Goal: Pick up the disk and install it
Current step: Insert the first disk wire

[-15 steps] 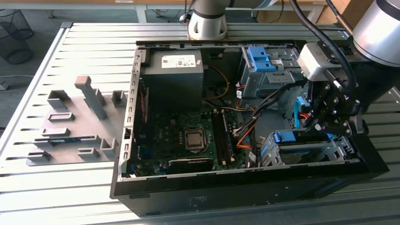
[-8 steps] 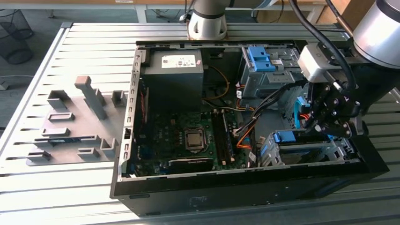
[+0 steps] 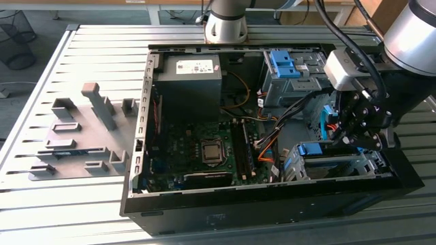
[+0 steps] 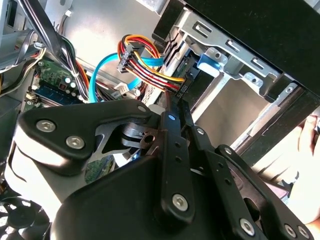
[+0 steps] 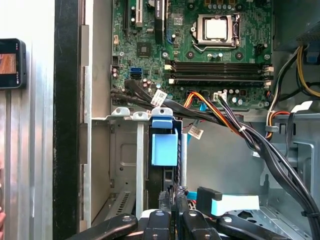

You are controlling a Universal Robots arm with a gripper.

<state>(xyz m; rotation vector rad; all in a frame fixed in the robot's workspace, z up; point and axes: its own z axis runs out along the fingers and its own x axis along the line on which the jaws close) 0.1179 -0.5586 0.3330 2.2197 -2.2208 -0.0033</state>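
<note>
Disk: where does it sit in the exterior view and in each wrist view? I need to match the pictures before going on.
Exterior view: the disk stands in the silver drive cage, low on the exterior view's right, beside the tool.
First wrist view: its blue tab sits in the cage slot beyond the tool.
Second wrist view: the blue tab shows inside the cage.
Shared landmark: the orange-yellow-red cable bundle.
</note>
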